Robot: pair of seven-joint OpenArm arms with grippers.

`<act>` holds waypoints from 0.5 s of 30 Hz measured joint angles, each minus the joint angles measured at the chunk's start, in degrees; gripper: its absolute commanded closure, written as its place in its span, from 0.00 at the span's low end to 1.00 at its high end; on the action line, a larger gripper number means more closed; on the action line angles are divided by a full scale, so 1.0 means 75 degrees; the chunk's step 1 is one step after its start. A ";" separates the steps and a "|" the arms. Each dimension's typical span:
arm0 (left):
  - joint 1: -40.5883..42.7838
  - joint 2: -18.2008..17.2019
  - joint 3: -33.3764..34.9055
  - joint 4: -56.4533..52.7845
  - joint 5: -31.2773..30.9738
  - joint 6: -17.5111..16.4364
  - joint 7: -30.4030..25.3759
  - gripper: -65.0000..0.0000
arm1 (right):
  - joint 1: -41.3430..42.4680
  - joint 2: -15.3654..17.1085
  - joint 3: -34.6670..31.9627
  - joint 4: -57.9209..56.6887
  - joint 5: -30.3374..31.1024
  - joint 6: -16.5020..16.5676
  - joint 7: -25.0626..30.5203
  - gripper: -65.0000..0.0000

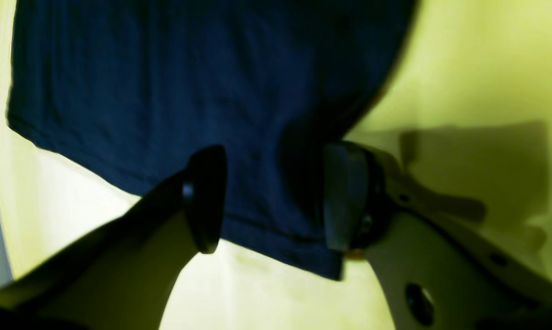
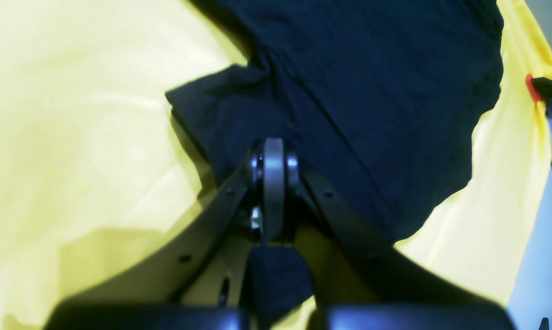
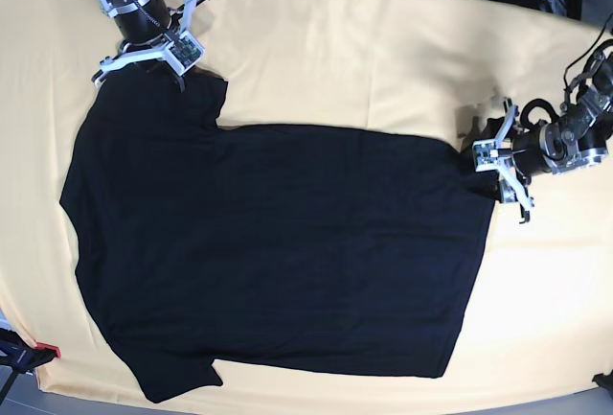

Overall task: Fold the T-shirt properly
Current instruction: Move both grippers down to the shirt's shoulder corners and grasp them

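The table [image 3: 316,60], draped in cream-yellow cloth, fills the base view, and spread across most of it is the T-shirt [image 3: 278,252], black, flat, plain side up with no print showing. Its long axis runs left to right in the base view: the sleeves and shoulder end sit at the left, the hem edge at the right, so it points collar-left, hem-right. One sleeve reaches toward the top-left corner, the other toward the bottom-left.

How will it handle? It looks light, limp cotton with no stiffness at all; it should drape and drag instead of holding a shape, and it may cling a little to the table cloth. Best holds are probably the edges and corners: hem corners, sleeve tips, shoulder seams, pinched through the full thickness so a layer doesn't slip free.

Now the arms. At the base view's right edge, the left pincer [image 1: 276,197] sits over the upper hem corner, its jaws standing well apart with dark fabric lying between and beneath them, nothing clamped as far as the wrist view shows. Up at the top-left, the right pincer [image 2: 274,183] is fully closed at the upper sleeve; dark cloth bunches right at its tips and a fold shows below the jaws, so it looks to be pinching the sleeve.
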 measured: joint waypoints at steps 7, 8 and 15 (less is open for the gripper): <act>-0.0490 0.0370 0.0510 -0.0294 0.0134 0.0157 0.0032 0.51 | -0.0003 -0.0003 0.0000 -0.0073 0.0003 -0.0169 0.0003 1.00; -0.0510 0.0391 0.0522 -0.0297 0.0137 0.0149 0.0055 0.60 | 0.0000 0.0000 0.0000 -0.0073 -0.0003 -0.0233 0.0000 1.00; -0.0603 0.0481 0.0574 -0.0294 0.0015 0.0009 0.0431 1.00 | 0.0000 -0.0003 0.0000 -0.0073 0.0006 -0.0140 -0.0140 1.00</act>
